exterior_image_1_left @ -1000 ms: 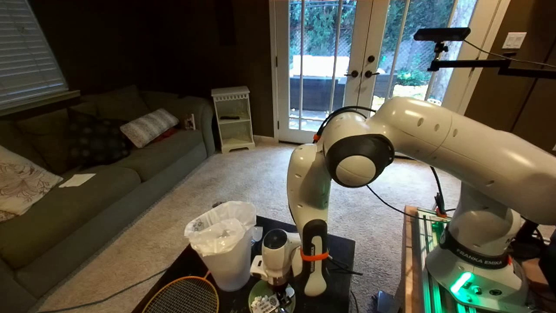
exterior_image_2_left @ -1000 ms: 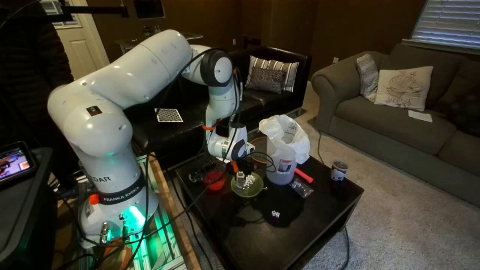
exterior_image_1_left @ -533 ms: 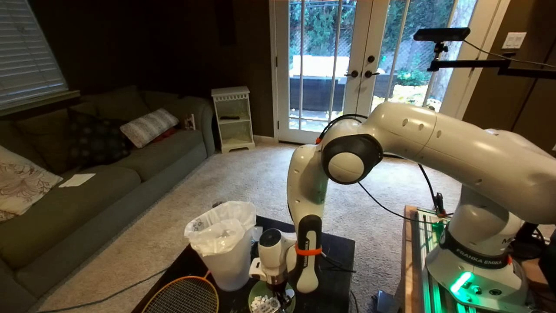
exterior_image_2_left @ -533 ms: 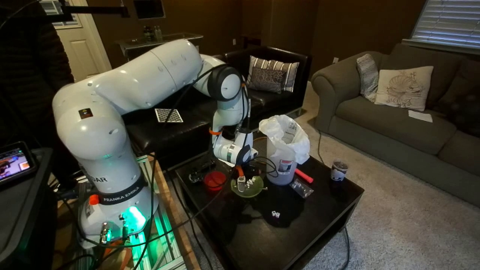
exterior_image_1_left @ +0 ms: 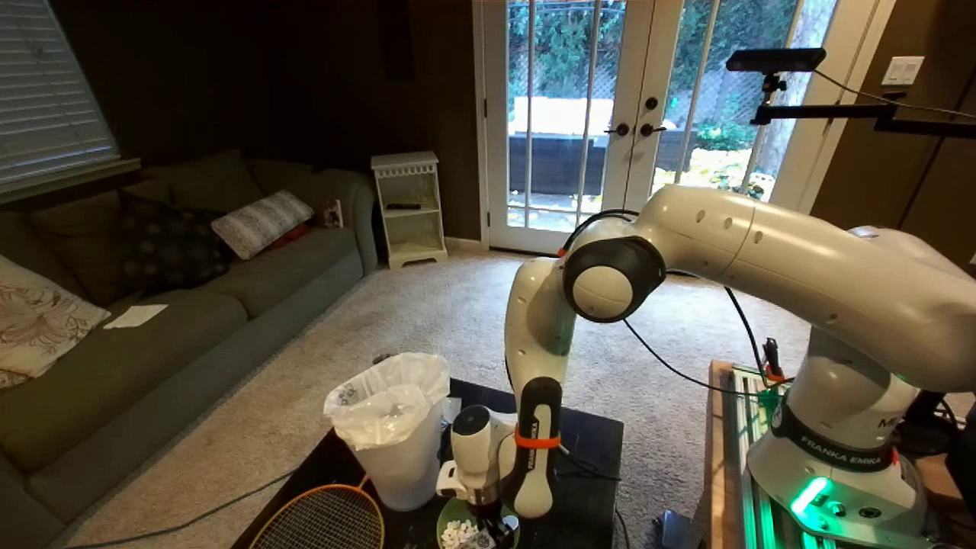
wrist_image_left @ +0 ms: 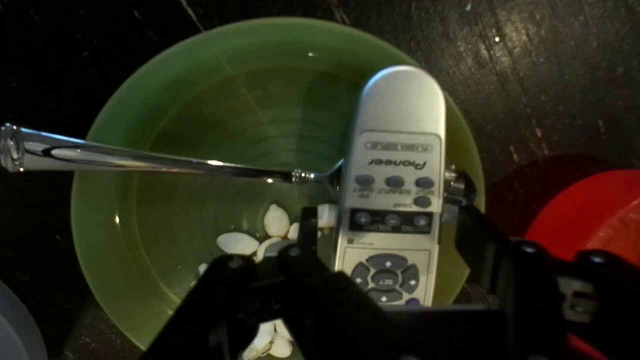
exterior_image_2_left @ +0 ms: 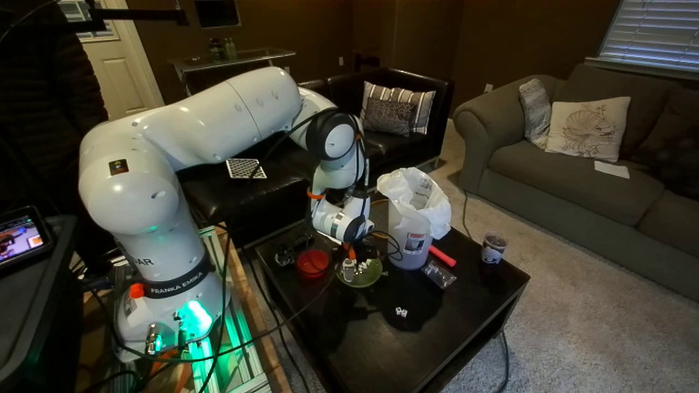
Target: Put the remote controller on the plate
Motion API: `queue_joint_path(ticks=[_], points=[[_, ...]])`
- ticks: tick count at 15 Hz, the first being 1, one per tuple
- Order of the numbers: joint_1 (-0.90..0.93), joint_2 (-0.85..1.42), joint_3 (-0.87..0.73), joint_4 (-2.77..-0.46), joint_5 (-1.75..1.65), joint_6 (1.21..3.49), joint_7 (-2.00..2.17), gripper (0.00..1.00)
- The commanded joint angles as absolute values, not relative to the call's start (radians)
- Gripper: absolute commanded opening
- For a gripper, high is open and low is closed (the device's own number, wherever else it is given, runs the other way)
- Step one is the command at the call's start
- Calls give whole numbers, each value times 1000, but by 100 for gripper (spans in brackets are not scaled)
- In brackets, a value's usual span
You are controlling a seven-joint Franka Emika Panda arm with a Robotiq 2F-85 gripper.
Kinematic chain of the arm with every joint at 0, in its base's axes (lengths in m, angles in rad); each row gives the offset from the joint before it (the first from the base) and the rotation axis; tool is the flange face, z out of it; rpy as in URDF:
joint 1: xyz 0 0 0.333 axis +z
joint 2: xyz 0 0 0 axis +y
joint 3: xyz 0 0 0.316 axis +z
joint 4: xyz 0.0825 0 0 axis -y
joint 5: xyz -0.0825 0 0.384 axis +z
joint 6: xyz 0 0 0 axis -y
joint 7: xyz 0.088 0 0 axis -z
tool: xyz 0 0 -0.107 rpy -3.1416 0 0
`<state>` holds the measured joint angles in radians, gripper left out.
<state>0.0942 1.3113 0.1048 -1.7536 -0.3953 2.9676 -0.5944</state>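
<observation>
The remote controller (wrist_image_left: pixel 392 200) is silver with dark buttons and fills the middle of the wrist view. It also shows small in both exterior views (exterior_image_1_left: pixel 480 540) (exterior_image_2_left: pixel 348 269). The plate (wrist_image_left: pixel 270 40) is a round green shallow dish on the dark table (exterior_image_2_left: pixel 404 349). It holds small white pieces (wrist_image_left: pixel 237 243) and a shiny metal utensil (wrist_image_left: pixel 190 167) whose handle sticks out past the rim. My gripper (wrist_image_left: pixel 385 215) is over the plate, one black finger on each side of the remote controller, and is opening. The remote's lower end is hidden by the gripper. Whether it touches the plate I cannot tell.
A white bag-lined bin (exterior_image_2_left: pixel 407 254) stands close beside the plate. A red bowl (exterior_image_2_left: pixel 313 263) is on the plate's other side. A racket (exterior_image_1_left: pixel 320 522), a plastic packet (exterior_image_2_left: pixel 438 274), a pink bar (exterior_image_2_left: pixel 442 255), small white cubes (exterior_image_2_left: pixel 401 311) and a cup (exterior_image_2_left: pixel 493 248) are on the table.
The arm has reached lower. The remote controller has moved with the gripper, down over the plate, and shows its face less in an exterior view.
</observation>
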Motion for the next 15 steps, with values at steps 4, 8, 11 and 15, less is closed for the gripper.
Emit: queue_joint_path(ticks=[4,8,11,15], points=[[132,1242,34,-1890,-435,3129,-541,100],[270,1176,-108,-2086,-401,3455,-452,100],[454,1150,-239,-2240,-249,3722,-431,100],[490,1187,-239,-2276,-107,3868,-489,100]])
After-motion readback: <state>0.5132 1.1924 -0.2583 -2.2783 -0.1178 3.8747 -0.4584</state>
